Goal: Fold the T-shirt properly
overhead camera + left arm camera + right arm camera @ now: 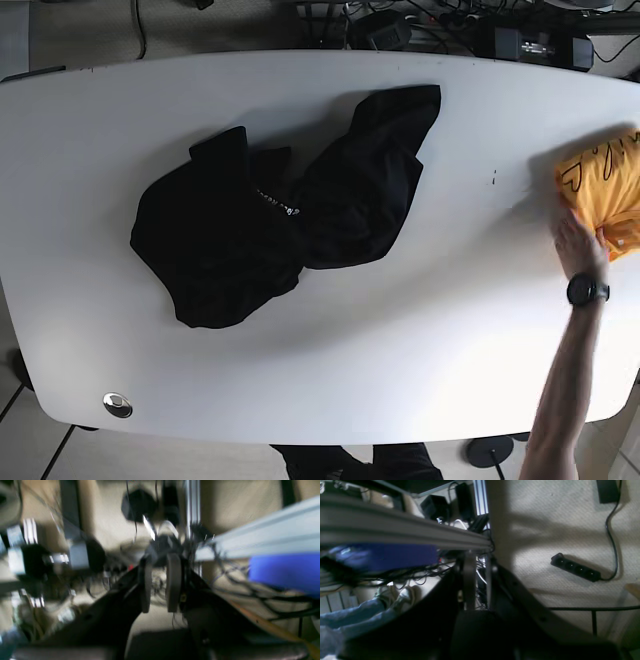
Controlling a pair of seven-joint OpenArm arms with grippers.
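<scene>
A black T-shirt (270, 225) lies crumpled on the white table (420, 340), left of centre, with one part bunched toward the far edge. Neither arm shows in the base view. In the left wrist view my left gripper (160, 585) points off the table toward the floor and cables; its pads stand apart with nothing between them. The right gripper (479, 582) is also aimed at the carpet beside the table frame, with a narrow empty gap between its fingers. The T-shirt appears in neither wrist view.
A person's hand (578, 250) with a black watch rests on an orange garment (605, 185) at the table's right edge. A silver disc (117, 404) sits near the front left. Below the table are an aluminium rail (262, 540), a power strip (575, 567) and tangled cables.
</scene>
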